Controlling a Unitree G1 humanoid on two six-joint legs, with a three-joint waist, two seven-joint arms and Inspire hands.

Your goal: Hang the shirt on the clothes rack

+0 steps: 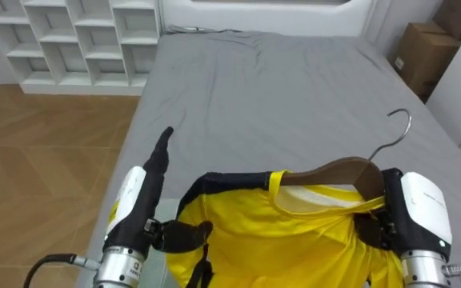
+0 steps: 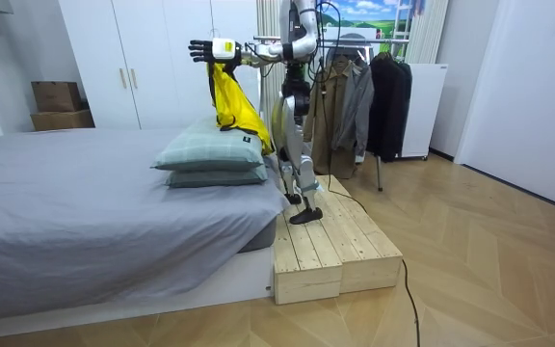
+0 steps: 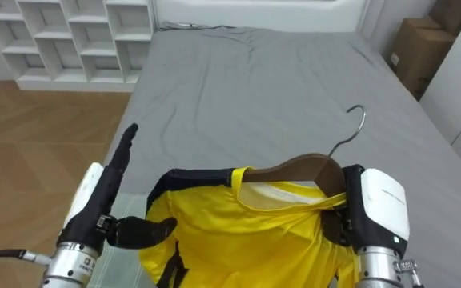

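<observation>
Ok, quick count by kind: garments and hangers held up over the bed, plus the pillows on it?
Yellow garment: 1
Wooden hanger: 1
Pillows: 2
Total: 4

shirt (image 1: 294,236): yellow cloth, slight sheen, dark trim. hanger (image 1: 338,171): smooth brown wood w/ thin shiny metal hook (image 1: 410,124). bed (image 1: 278,88): grey matt cloth. floor (image 1: 46,152), left of frame: wood-look planks.

Bedroom, grey bed (image 2: 85,207), pillows (image 2: 212,159), white wardrobe (image 2: 152,58), clothes rack (image 2: 359,92)
</observation>
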